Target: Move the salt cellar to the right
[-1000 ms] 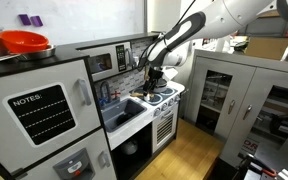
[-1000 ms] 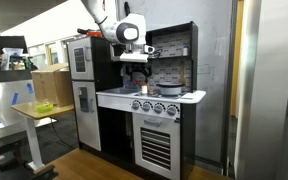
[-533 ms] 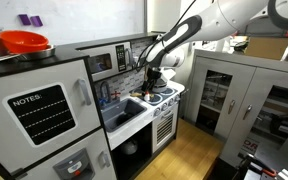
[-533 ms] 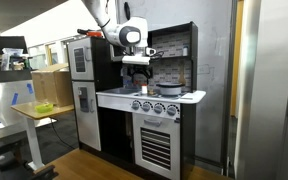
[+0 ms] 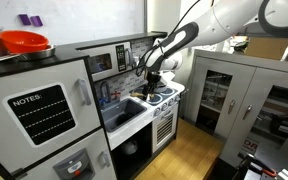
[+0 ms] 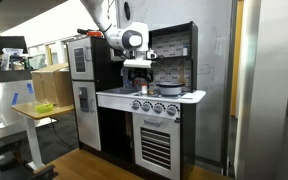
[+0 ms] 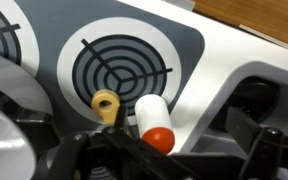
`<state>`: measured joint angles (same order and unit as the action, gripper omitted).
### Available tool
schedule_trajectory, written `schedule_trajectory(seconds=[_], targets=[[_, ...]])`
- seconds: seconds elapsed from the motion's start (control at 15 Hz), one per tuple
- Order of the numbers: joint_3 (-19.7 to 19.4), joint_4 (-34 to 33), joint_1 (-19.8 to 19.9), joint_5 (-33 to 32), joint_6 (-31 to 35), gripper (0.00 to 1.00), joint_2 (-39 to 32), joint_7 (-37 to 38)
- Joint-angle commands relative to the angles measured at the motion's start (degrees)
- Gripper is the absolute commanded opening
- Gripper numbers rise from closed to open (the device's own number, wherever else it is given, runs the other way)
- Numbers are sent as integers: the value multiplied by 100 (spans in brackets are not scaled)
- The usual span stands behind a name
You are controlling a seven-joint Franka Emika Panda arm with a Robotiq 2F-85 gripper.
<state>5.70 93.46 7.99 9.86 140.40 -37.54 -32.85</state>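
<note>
One white, red-tipped salt cellar (image 7: pixel 152 116) is seen at a ringed burner's (image 7: pixel 119 62) edge, just beside one yellow piece (image 7: pixel 106 103). The gripper (image 6: pixel 137 73) is largely cut off and dark; it is open.

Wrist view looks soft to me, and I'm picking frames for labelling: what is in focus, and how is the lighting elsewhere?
Wrist view: salt cellar and burner slightly soft but legible; dark foreground along the bottom blurred. In both exterior views: evenly lit, sharp, the cellar too small to make out. In an exterior view the stove alcove sits in shadow.
</note>
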Motion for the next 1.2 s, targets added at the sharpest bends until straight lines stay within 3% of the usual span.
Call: schedule_trajectory(seconds=[0.0, 0.33, 0.4, 0.47, 1.0, 1.13], targets=[[47, -282, 58, -249, -190, 100, -168, 105], [88, -326, 87, -253, -52, 100, -213, 86], [116, -334, 106, -231, -20, 91, -222, 38], [131, -352, 112, -227, -13, 72, -239, 10], [147, -448, 106, -241, -2, 16, -324, 9], [104, -334, 77, -271, 17, 10, -208, 81]])
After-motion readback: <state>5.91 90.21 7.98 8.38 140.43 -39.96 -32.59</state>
